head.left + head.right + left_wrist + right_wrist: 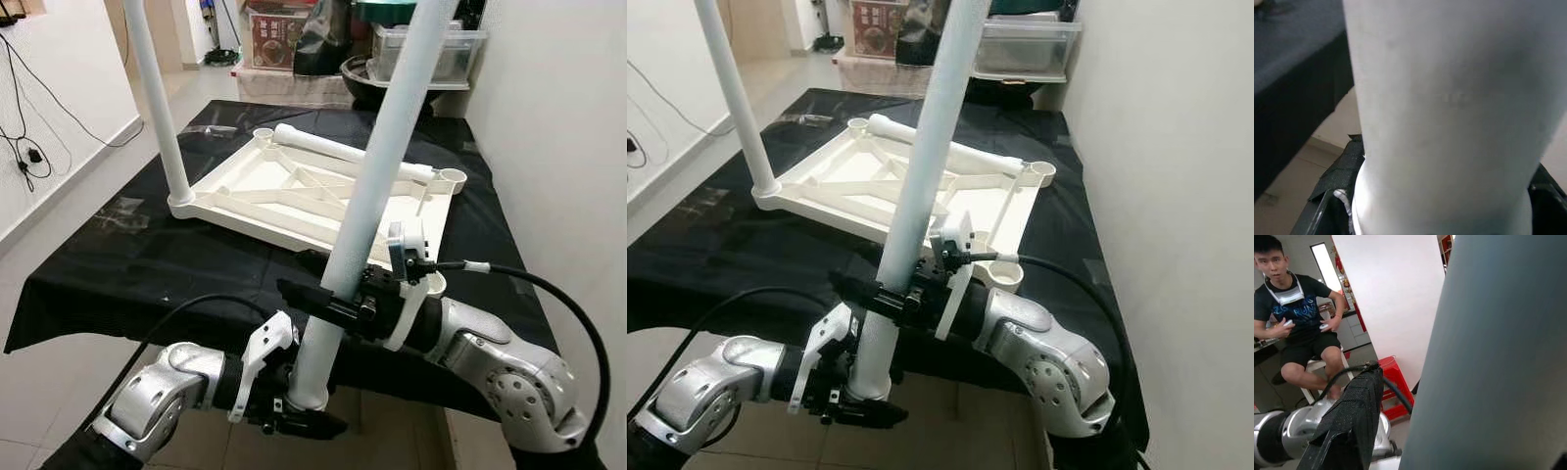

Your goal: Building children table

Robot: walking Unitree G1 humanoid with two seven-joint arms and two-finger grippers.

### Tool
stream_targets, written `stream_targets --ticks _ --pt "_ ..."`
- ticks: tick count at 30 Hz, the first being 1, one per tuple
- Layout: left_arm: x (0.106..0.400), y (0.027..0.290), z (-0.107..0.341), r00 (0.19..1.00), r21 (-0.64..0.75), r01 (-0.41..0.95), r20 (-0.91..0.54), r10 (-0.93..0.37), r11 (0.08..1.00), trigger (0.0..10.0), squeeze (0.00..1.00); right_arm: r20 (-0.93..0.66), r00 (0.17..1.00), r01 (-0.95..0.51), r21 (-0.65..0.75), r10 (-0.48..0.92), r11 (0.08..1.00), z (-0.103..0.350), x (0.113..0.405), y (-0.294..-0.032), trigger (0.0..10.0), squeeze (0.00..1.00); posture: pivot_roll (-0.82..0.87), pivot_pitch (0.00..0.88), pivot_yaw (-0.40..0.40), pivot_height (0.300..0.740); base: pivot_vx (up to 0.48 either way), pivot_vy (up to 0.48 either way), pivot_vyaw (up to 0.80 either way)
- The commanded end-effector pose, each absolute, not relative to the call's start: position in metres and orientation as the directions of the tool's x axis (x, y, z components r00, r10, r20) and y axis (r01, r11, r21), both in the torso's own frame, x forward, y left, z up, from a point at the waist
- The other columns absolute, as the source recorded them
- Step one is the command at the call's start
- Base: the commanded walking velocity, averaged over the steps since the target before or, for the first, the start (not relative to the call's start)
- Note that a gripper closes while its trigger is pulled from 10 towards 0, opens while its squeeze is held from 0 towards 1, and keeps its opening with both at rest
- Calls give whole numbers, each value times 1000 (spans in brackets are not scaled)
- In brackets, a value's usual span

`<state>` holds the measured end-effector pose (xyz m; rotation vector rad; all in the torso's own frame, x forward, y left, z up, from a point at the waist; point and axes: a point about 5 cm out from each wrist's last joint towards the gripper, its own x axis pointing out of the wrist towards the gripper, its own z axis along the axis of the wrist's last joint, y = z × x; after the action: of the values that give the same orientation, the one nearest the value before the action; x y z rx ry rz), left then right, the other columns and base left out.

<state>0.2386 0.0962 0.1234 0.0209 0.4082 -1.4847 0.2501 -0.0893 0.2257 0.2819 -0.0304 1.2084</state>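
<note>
Both grippers clamp one white table leg [377, 186], left gripper [294, 416] at its foot, right gripper [343, 308] above; mid-fitting, I judge, it next needs lowering into the socket [431, 284] at the inverted tabletop's [294, 191] five o'clock corner

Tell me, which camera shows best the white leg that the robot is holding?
The left eye view: the held leg shows nearly whole, gripped low by the left claw and higher by the right claw. The right eye view matches. Both wrist views show a blurred close surface.
</note>
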Motion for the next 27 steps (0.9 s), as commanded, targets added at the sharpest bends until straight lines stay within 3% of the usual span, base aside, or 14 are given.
stream_targets --ticks 1,12,27 --pt "232 92 122 -16 -231 971 -297 -955 56 10000 0 186 328 -935 203 926 291 229 249 -82 10000 0 161 36 -23 740 0 0 0" --pt "228 99 122 -34 -295 954 -282 -959 53 10000 0 169 280 -947 213 945 243 228 242 -78 10000 0 158 41 -19 740 0 0 0" --pt "226 104 119 -49 -272 961 -311 -949 39 10000 0 120 236 -954 216 964 206 221 236 -78 10000 0 158 39 -19 740 0 0 0"
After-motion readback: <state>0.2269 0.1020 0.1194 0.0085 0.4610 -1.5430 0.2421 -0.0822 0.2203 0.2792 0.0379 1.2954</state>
